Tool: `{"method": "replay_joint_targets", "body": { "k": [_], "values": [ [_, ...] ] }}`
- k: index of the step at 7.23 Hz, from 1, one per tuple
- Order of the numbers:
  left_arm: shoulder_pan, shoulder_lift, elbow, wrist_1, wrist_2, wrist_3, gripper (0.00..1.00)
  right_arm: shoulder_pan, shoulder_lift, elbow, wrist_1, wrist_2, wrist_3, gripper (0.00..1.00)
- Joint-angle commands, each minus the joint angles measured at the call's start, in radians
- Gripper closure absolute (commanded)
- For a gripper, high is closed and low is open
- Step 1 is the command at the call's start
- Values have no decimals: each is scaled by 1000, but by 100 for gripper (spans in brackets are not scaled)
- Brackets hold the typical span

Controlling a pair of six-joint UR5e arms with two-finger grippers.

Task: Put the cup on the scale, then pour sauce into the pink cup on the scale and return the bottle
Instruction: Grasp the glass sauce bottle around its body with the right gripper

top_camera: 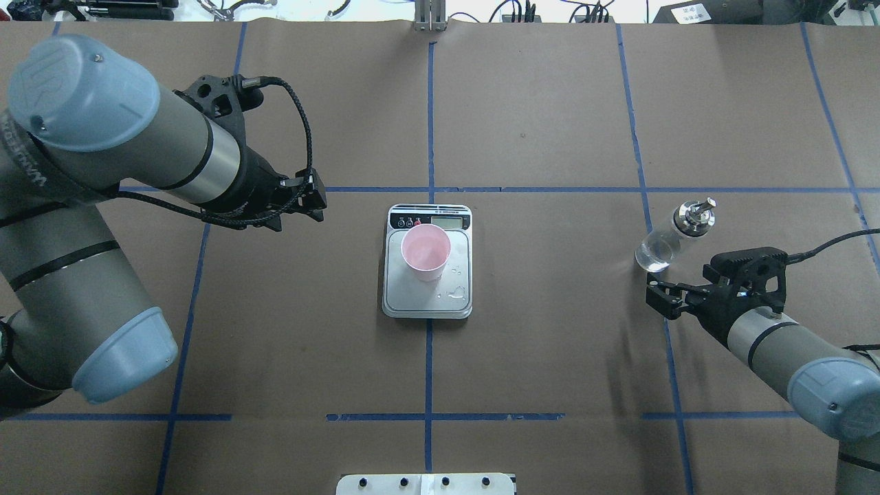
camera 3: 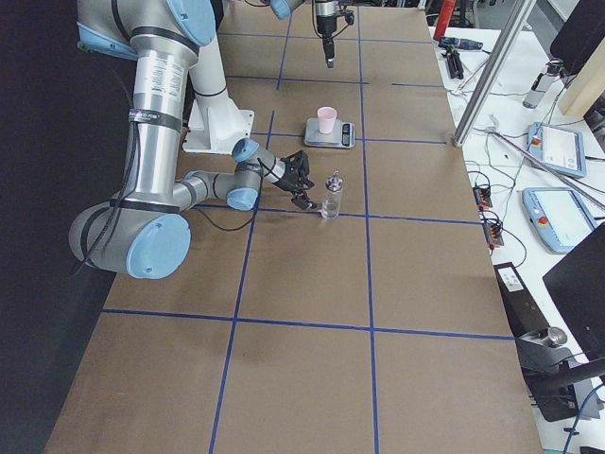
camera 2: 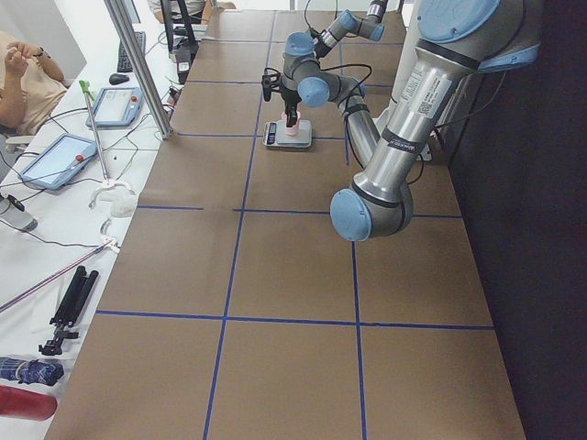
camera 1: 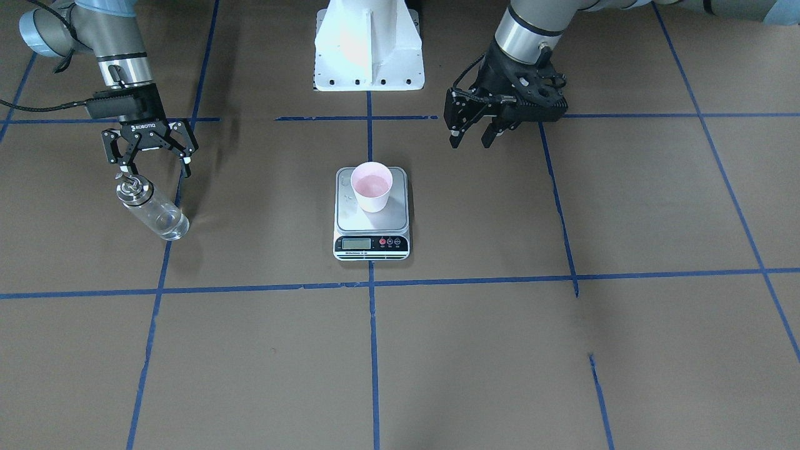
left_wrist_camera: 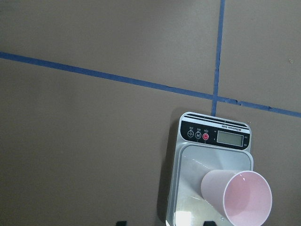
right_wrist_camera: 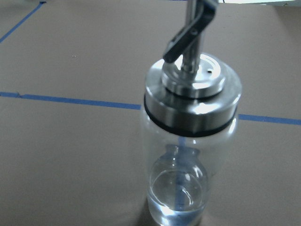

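Observation:
The pink cup (camera 1: 372, 186) stands upright on the scale (camera 1: 371, 245) at the table's middle; it also shows in the overhead view (top_camera: 426, 252) and the left wrist view (left_wrist_camera: 237, 197). The clear bottle (camera 1: 153, 209) with its silver cap stands free on the table, a little clear sauce (right_wrist_camera: 178, 190) at its bottom. My right gripper (camera 1: 156, 169) is open and empty, close behind the bottle (top_camera: 670, 237) without touching it. My left gripper (camera 1: 472, 139) is open and empty, raised off to the side of the scale (top_camera: 427, 302).
The white robot base (camera 1: 369, 47) stands behind the scale. Blue tape lines grid the brown table. A few water drops (top_camera: 455, 294) lie on the scale's platform. Tablets and cables lie on the side benches (camera 3: 558, 151).

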Motion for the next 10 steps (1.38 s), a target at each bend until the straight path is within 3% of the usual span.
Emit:
{"method": "replay_joint_targets", "body": {
  "k": [1,4,8,10],
  "values": [
    [-1,8,-1,40,29,44,36,-10,38,-50,-19,-76,66,0],
    [5,9,2,42,52,45,36,-10,72,-112,-22,-142,83,0],
    [8,40,16,42,65,75,36,-10,105,-149,-22,-172,92,0],
    [10,54,16,100,65,153,36,-10,119,-158,-22,-173,92,0]
  ]
}}
